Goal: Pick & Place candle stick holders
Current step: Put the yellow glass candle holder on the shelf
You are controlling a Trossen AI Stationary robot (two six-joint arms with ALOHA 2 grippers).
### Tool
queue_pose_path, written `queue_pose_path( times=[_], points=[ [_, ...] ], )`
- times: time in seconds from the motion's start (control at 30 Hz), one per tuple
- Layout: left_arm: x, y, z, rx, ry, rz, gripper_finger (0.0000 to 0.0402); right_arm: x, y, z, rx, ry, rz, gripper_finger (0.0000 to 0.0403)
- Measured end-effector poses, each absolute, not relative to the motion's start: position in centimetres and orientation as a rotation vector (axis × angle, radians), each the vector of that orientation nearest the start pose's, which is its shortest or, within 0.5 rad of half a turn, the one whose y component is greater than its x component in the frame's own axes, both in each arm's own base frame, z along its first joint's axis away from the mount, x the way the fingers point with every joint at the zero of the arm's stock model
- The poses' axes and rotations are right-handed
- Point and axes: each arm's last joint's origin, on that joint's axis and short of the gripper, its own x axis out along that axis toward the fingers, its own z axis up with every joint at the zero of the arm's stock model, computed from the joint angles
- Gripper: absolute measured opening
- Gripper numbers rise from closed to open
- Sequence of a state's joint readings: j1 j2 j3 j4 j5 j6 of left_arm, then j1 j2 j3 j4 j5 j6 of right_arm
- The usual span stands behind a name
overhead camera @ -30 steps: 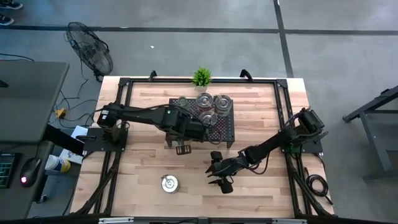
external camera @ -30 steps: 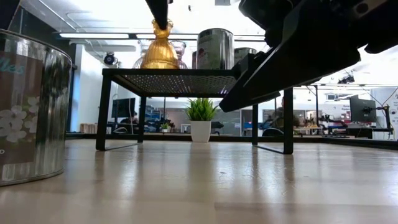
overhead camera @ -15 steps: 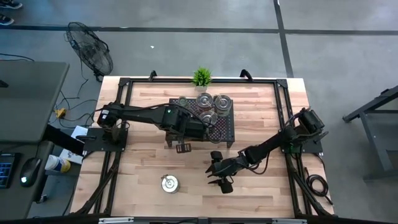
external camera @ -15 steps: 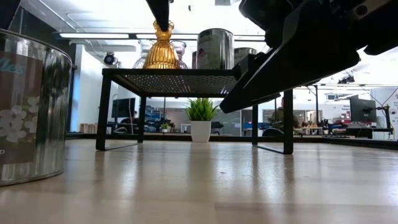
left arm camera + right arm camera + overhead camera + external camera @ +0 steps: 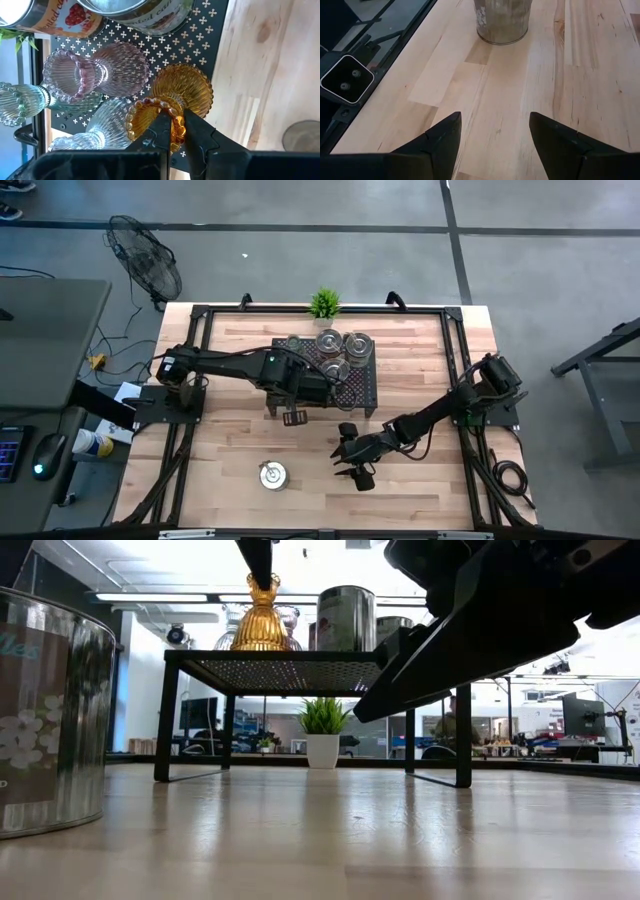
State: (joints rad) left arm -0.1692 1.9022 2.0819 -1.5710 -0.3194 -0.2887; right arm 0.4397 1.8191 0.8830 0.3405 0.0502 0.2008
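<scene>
Inspecting the high view first: I find the left gripper (image 5: 322, 388) over the black rack (image 5: 370, 390) near the worktop's far edge, at the rack's near-left part, while silver-topped tins (image 5: 343, 346) cluster at its far-right part. The right gripper (image 5: 352, 465) hangs toward the worktop's near edge, with a metal tin (image 5: 272, 474) to its left near that edge.

In the low view, the amber holder (image 5: 259, 622) stands upright on the rack's left end, a dark finger reaching its crown from above. Its base appears seated on the mesh; I judge it not yet lifted.

In the left wrist view, the left gripper's fingers (image 5: 161, 131) are closed on the beaded rim of the amber holder, with pink (image 5: 95, 71) and clear holders (image 5: 107, 122) just beside it. I judge ribbed glass: stiff, light, slippery, fragile. The rim hold is narrow; the waist beneath the cup would be steadier, and neighbours may be knocked.

In the right wrist view, the right gripper (image 5: 494, 135) stands part open, holding nothing, above bare wood, the tin ahead.

Compared with the earlier frames, I find no change: both arms, the amber holder and the tin sit as before.
</scene>
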Motion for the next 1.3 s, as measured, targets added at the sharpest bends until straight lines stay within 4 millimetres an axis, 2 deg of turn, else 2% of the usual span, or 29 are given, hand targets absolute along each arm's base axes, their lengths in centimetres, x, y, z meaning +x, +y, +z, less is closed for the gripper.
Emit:
queue_pose_path(
  times=[0.4, 0.97, 1.3],
  points=[
    [35.0, -5.0, 36.3, 0.134, 1.313, 0.307, 0.002, 32.5, 15.1, 14.3, 0.048, 0.616, 0.318, 0.0227],
    [35.0, -5.1, 36.3, 0.275, 1.34, 0.185, 0.002, 32.5, 15.1, 14.3, 0.048, 0.617, 0.319, 0.0227],
    [34.9, -5.0, 35.2, 0.314, 1.376, 0.195, 0.002, 32.5, 15.2, 14.3, 0.047, 0.616, 0.321, 0.0227]
  ],
)
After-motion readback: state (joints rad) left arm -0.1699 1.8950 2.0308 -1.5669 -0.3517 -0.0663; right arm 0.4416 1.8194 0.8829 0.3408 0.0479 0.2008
